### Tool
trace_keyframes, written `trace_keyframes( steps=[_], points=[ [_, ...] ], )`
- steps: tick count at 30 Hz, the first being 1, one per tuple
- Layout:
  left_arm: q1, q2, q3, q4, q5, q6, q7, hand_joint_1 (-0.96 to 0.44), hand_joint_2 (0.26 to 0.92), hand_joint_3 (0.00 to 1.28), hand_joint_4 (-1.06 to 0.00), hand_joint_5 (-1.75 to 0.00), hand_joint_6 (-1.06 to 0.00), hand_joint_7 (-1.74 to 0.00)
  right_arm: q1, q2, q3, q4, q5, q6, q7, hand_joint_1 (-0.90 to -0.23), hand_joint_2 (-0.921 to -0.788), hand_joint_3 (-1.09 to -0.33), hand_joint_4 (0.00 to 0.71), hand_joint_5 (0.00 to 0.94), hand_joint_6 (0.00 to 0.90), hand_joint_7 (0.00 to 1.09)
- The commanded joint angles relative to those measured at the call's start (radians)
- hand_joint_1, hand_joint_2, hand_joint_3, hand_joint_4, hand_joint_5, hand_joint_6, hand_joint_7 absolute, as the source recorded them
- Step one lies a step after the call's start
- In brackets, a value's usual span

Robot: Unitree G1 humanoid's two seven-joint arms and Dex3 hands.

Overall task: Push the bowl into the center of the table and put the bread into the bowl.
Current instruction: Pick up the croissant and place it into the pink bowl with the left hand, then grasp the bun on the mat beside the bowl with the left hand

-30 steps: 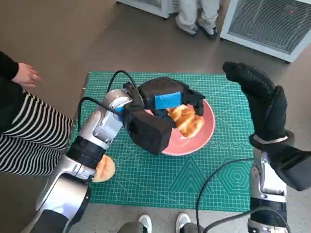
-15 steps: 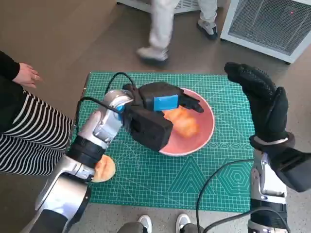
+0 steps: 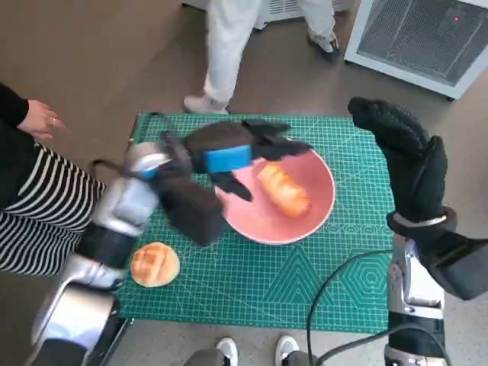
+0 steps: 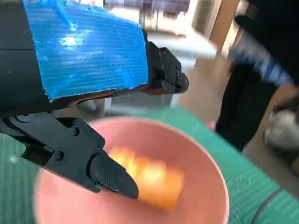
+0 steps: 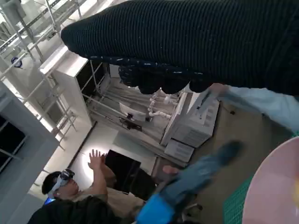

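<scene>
A pink bowl (image 3: 313, 210) sits near the middle of the green cutting mat (image 3: 252, 282). A long golden bread (image 3: 283, 191) lies inside the bowl; the left wrist view shows this bread (image 4: 149, 179) blurred in the bowl (image 4: 205, 177). My left hand (image 3: 229, 156) hovers over the bowl's left rim, fingers apart, holding nothing. A round bun (image 3: 155, 264) rests on the mat near its front left corner. My right hand (image 3: 404, 156) is raised upright at the mat's right side, fingers curled, empty.
A seated person in a striped top (image 3: 34, 213) is close on the left, one hand (image 3: 42, 118) near the mat's corner. Another person's legs (image 3: 225, 46) pass behind the table. A white cabinet (image 3: 427, 38) stands at the back right.
My left hand let go of the long bread, which now lies in the bowl, and drew back to the left with fingers spread. The round bun is uncovered. A person walked across behind.
</scene>
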Motion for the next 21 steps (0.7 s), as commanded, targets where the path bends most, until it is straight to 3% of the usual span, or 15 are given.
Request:
trace_keyframes(
  steps=[1, 8, 13, 21],
  points=[
    [0.108, 0.109, 0.083, -0.092, -0.072, -0.070, -0.017, -0.43, 0.751, 0.00, -0.14, -0.01, -0.25, -0.02, 0.007, -0.003, 0.005, 0.021, 0.011, -0.004, 0.019, -0.678, -0.921, -0.683, 0.135, 0.000, 0.029, 0.48],
    [0.259, 0.251, 0.164, -0.165, -0.114, -0.137, -0.042, -0.46, 0.768, 0.01, -0.14, -0.01, -0.30, -0.05, 0.010, -0.012, 0.000, 0.021, 0.013, 0.004, 0.026, -0.679, -0.921, -0.687, 0.150, 0.007, 0.019, 0.47],
    [0.380, 0.361, 0.219, -0.232, -0.158, -0.117, -0.106, -0.51, 0.783, 0.01, -0.16, -0.01, -0.34, -0.06, 0.009, -0.019, -0.005, 0.020, 0.012, 0.010, 0.029, -0.681, -0.921, -0.688, 0.154, 0.008, 0.018, 0.47],
    [0.550, 0.452, 0.290, -0.339, -0.210, -0.065, -0.168, -0.53, 0.792, 0.01, -0.17, -0.01, -0.35, -0.06, -0.001, -0.028, -0.004, 0.021, 0.007, 0.021, 0.028, -0.683, -0.921, -0.688, 0.155, 0.007, 0.018, 0.47]
  ],
)
